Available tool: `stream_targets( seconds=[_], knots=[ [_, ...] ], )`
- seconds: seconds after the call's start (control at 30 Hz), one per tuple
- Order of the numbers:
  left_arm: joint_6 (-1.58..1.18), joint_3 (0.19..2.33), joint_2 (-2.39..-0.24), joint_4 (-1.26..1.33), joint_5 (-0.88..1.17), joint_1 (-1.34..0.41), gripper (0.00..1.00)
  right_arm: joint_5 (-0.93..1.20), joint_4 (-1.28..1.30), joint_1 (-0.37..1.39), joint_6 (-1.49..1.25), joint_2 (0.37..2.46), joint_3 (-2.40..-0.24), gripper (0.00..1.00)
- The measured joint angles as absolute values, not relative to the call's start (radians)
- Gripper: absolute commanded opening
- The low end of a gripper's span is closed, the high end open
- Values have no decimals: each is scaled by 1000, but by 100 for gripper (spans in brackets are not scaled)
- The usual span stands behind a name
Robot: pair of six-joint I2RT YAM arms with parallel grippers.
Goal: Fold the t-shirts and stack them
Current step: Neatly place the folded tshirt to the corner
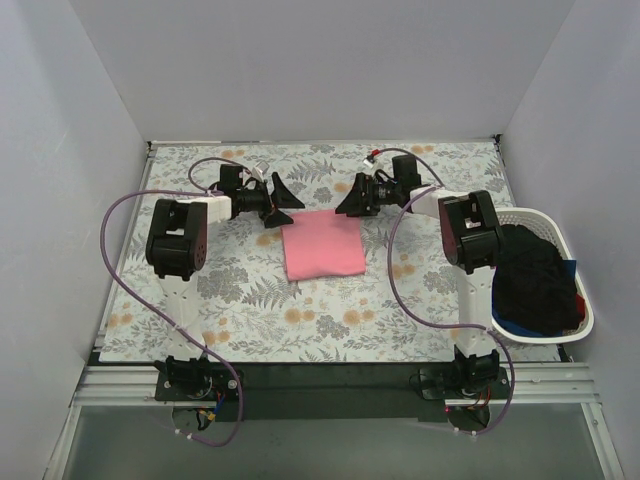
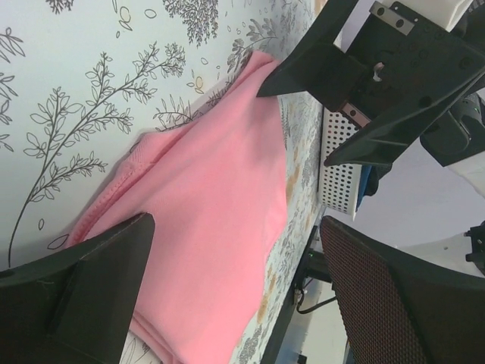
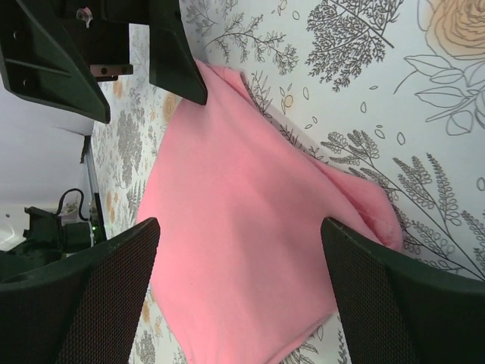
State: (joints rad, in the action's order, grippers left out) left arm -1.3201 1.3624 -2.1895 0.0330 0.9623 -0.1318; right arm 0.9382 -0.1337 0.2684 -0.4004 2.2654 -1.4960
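Note:
A salmon-pink t-shirt (image 1: 322, 245) lies folded into a rectangle on the tablecloth in the middle. It also shows in the left wrist view (image 2: 212, 227) and in the right wrist view (image 3: 250, 250). My left gripper (image 1: 281, 204) is open and empty just above the shirt's far left corner. My right gripper (image 1: 349, 198) is open and empty above its far right corner. A black t-shirt (image 1: 535, 275), with blue and red cloth under it, lies in the white basket (image 1: 583, 317) at the right.
The grey-and-orange floral tablecloth (image 1: 250, 310) covers the table. White walls close in the back and both sides. The basket (image 2: 341, 178) stands on the table's right edge, beside my right arm's base.

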Motion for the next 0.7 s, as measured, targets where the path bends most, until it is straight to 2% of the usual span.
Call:
stream_targets(
  seconds=[0.2, 0.43, 0.53, 0.67, 0.7],
  knots=[
    [-1232, 1363, -2119, -50, 881, -130, 95, 889, -96, 252, -385, 2196, -1475, 97],
    [-1081, 1417, -1851, -315, 644, -120, 96, 667, 119, 266, -198, 1880, -1481, 95],
    [-1035, 1440, -1732, -403, 566, -118, 96, 521, 222, 339, -98, 1791, -1527, 92],
    [-992, 1456, -1654, -497, 486, -118, 96, 335, 332, 521, 10, 1768, -1536, 89],
    [-984, 1451, -1645, -517, 472, -118, 96, 288, 357, 574, 33, 1777, -1533, 86]
  ],
)
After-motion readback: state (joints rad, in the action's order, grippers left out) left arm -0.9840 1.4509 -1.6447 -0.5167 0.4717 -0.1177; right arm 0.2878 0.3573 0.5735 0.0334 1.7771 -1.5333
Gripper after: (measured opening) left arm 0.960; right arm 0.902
